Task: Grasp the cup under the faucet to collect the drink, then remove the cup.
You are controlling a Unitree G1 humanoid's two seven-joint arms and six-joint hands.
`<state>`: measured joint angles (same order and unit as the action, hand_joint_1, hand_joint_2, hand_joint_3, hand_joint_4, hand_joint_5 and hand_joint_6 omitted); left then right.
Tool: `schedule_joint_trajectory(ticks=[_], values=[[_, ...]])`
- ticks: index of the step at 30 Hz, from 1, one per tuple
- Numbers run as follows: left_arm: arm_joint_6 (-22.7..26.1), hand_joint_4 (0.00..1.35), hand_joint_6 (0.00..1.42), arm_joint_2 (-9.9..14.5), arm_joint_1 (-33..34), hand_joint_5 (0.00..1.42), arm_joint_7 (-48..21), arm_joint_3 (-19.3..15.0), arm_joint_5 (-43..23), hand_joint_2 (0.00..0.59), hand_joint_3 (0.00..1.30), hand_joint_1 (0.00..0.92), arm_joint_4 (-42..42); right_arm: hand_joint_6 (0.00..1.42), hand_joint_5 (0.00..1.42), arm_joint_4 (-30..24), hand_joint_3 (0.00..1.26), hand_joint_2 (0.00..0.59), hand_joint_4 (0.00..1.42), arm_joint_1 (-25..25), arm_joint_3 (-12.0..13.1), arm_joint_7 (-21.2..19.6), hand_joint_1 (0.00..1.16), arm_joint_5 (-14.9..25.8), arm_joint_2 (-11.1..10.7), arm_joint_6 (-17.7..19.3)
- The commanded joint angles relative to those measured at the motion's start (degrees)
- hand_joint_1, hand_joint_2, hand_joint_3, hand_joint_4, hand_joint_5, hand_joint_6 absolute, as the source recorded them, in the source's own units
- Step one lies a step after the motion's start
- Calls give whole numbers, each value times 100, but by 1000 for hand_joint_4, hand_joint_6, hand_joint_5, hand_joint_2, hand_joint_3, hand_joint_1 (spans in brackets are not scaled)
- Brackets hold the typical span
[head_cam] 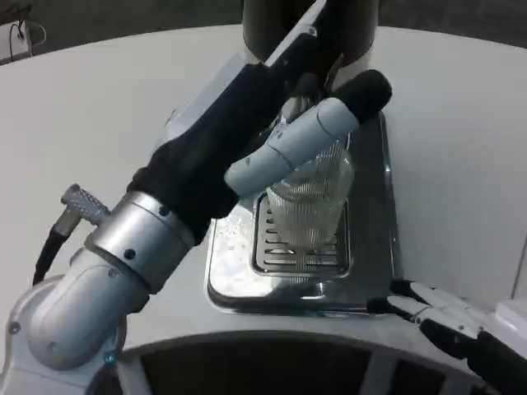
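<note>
A clear ribbed cup (311,202) stands on the slotted grate of a shiny metal drip tray (370,271), below the dark drink dispenser (354,33). My left hand (296,136) reaches in from the lower left and holds its open fingers (329,123) high above the cup. The faucet itself is hidden behind the hand. My right hand (440,317) hovers at the tray's front right corner with its fingers apart and nothing in them.
The tray sits on a round white table (461,140) whose front edge curves just below the tray. A small white object (15,39) lies at the far left beyond the table.
</note>
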<state>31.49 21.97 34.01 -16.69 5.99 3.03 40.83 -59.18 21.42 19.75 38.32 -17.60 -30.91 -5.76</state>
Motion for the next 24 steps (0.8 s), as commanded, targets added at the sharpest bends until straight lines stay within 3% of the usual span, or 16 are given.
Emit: schedule_joint_trajectory(ticks=[1,8,18,24], values=[[129,0,107,-17,275,0,-33,130,106,38,0,0,13,18,3,-82,114,467,0,147,130,-64,422,109,75,189],[345,0,81,-37,370,0,-44,390,341,39,0,0,-66,18,3,-82,114,467,0,309,306,-65,422,253,155,365],[306,0,82,-163,218,0,13,708,772,39,0,0,-390,18,3,-82,114,467,0,567,621,-78,422,506,179,585],[228,0,86,-104,238,0,-93,866,1021,39,0,0,-598,18,3,-82,114,467,0,649,709,-92,422,601,162,634]])
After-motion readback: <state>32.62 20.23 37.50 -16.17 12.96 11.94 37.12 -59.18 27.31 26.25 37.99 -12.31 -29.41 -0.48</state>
